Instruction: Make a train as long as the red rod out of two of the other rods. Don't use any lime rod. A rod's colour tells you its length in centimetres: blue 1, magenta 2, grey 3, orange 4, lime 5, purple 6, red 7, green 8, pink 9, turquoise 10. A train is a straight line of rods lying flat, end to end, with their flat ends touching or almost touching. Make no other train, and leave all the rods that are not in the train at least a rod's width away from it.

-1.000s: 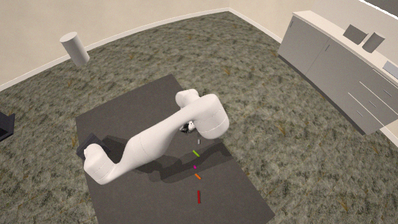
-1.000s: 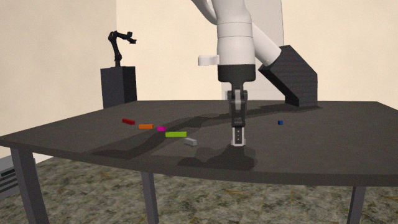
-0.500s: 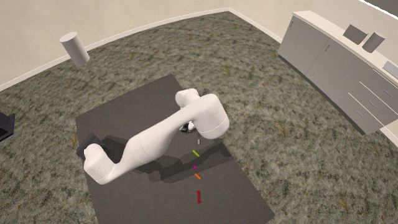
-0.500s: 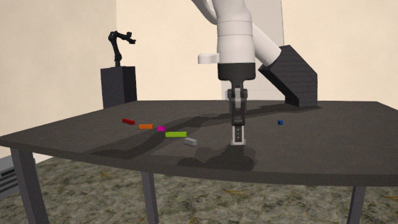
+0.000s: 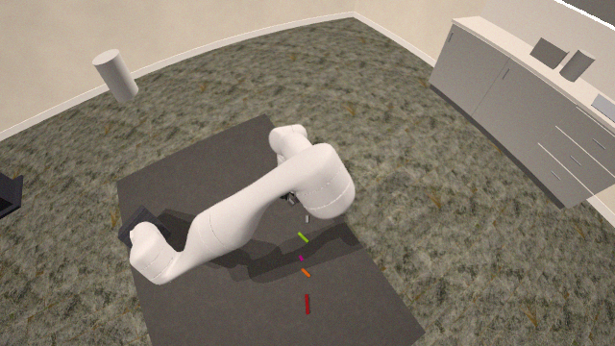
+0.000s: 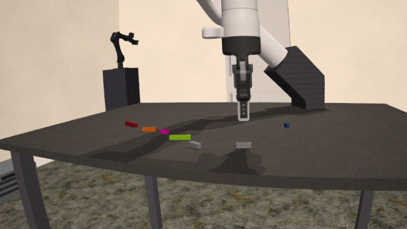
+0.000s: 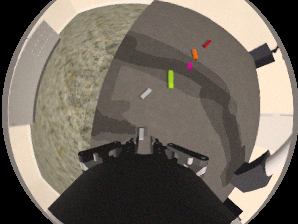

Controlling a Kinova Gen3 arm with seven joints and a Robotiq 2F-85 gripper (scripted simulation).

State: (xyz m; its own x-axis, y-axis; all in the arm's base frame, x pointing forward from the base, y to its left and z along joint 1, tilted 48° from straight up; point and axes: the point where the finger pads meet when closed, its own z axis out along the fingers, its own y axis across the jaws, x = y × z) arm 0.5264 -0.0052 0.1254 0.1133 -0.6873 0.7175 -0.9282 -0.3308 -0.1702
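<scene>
Top, arm: it covers the end effector, so from here we cannot tell its state.
Top, rods: on the desk point(image 5: 192, 183) a line runs from 12 to 6 o'clock: second grey rod point(image 5: 307, 218), lime rod point(image 5: 303, 236), magenta rod point(image 5: 301, 258), orange rod point(image 5: 306, 273), red rod point(image 5: 307, 304), all apart.
Exterior, end effector point(image 6: 243, 116): raised off the desk, fingers slightly spread, pinching nothing.
Exterior, grey rod point(image 6: 243, 145): flat on the desk at 6 o'clock from the end effector, apart from it, long axis 9 to 3 o'clock.
Exterior, target: the orange rod lies well off at 9 o'clock, also lying 9 to 3. We judge a grey rod belongs at its end.
Exterior, blue rod point(image 6: 287, 125): alone at 3 o'clock.
Wrist, fingers: apart. We cannot tell whether the pale sliver between them is the grey rod.
Wrist, rods: the others fan out towards 1 o'clock.
</scene>
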